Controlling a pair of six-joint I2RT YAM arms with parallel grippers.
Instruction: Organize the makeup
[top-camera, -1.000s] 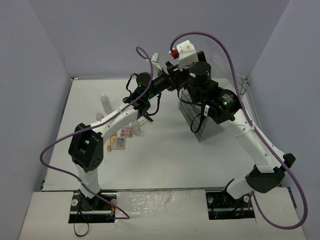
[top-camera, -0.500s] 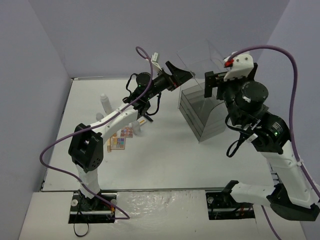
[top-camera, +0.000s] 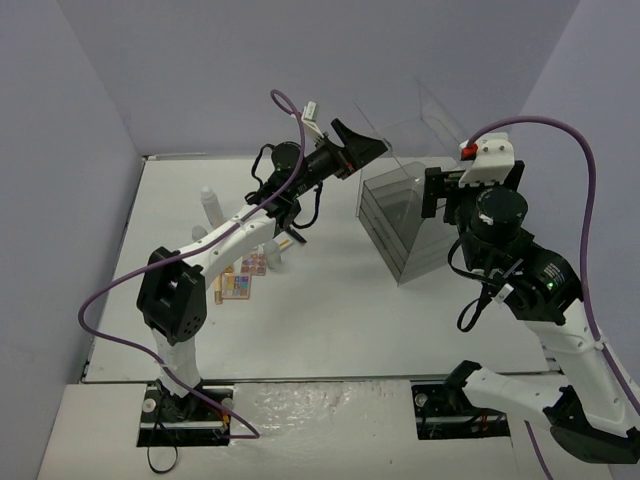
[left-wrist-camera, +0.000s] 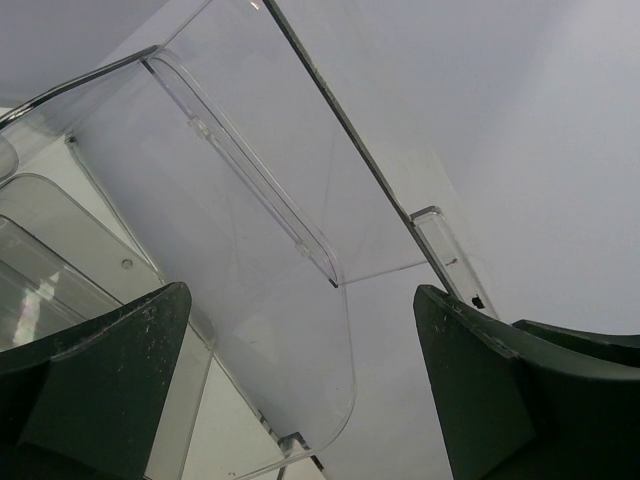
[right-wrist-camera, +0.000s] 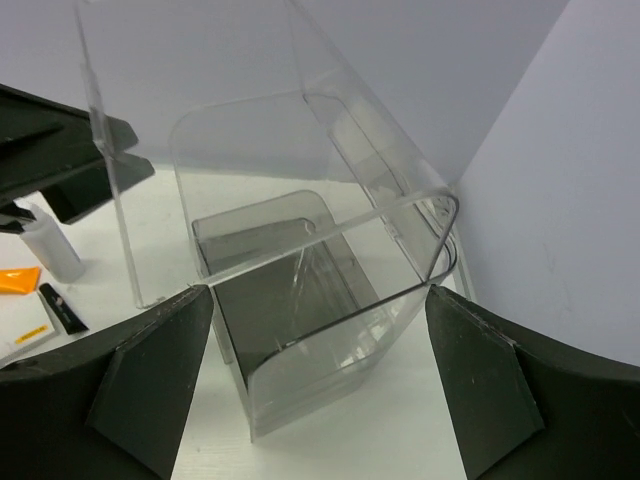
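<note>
A white bottle (right-wrist-camera: 48, 243) stands upright; the eyeshadow palette (top-camera: 237, 287), orange flat case (right-wrist-camera: 18, 279) and black slim tube (right-wrist-camera: 62, 308) lie flat nearby.

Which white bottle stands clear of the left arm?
The upright bottle nearest the left wall, standing beside a small white container; the other bottle sits beside the eyeshadow palette, partly under the left arm.

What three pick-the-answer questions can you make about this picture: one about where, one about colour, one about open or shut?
1. Where is the makeup? A) left of the clear case B) inside it C) on top of it
2. What colour are the long cables? A) green B) purple C) yellow
3. How is the case's lid? A) shut flat B) taken off C) swung up open
1 A: it lies beside the case. 2 B: both loops are purple. 3 C: it stands tilted up.
</note>
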